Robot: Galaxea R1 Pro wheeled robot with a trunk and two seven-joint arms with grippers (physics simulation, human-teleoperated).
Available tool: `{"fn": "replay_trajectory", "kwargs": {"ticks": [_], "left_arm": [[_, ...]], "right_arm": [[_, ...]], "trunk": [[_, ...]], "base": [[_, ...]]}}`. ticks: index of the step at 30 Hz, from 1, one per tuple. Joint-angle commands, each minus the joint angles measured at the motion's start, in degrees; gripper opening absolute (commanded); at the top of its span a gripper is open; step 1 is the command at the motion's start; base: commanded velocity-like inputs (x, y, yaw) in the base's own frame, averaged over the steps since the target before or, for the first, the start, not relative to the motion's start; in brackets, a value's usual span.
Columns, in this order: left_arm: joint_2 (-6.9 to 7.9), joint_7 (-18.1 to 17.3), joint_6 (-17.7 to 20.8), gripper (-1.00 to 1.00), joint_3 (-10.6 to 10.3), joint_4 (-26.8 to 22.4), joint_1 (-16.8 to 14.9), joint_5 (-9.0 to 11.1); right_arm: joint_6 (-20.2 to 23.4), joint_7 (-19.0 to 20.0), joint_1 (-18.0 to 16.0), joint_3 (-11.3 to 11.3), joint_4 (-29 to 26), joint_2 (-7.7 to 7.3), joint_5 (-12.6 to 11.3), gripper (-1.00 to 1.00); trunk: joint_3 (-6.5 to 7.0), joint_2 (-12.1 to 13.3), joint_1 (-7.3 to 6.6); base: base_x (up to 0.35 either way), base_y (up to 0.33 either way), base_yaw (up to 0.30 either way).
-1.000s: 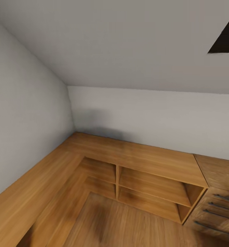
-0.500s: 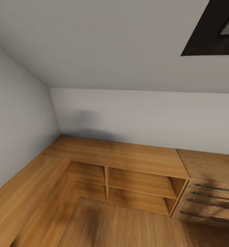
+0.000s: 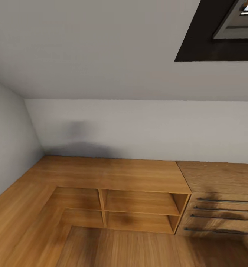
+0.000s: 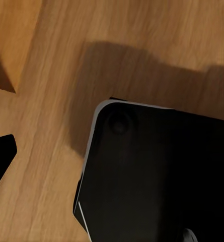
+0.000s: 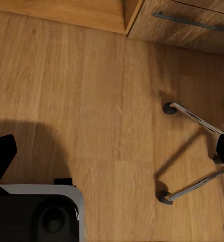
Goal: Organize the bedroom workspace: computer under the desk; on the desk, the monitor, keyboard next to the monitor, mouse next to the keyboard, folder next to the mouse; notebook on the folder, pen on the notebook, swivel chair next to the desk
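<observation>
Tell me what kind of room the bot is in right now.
Probably a furnished attic-style bedroom or study: a sloped ceiling with a skylight, a low wooden shelf unit beside a dresser with bar handles, wood floor, and chrome castor legs of a chair.

one low shelf unit (image 3: 139, 202) with four open compartments, one dresser (image 3: 217, 196) with four bar handles

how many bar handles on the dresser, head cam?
4 on the wooden dresser, stacked one above another down its front: top handle, second, third, bottom. The frame's right edge cuts them off; more could sit beyond.
</observation>
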Motion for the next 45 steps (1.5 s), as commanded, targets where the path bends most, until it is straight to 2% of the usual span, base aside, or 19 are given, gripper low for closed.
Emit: {"fn": "replay_trajectory", "kwargs": {"ticks": [1,28,45], "left_arm": [[-0.03,0.2,-0.1,1.0,-0.2,-0.1,0.0,0.2],[0.11,0.2,-0.1,1.0,-0.1,-0.1,0.0,0.2],[0.11,0.1,-0.1,1.0,-0.1,-0.1,0.0,0.2]], "right_arm": [[-0.2,-0.2,-0.1,0.5,0.1,0.01,-0.4,1.0],[-0.2,-0.2,-0.1,0.5,0.1,0.01,-0.4,1.0],[-0.1,-0.2,-0.1,0.5,0.1,0.01,-0.4,1.0]], "trunk": [[-0.08,-0.1,0.06],[0.75,-0.1,0.06],[0.42,-0.1,0.06]], "base": [[0.104,0.0,-0.266],[0.013,0.0,-0.264],[0.0,0.07,-0.256]]}}
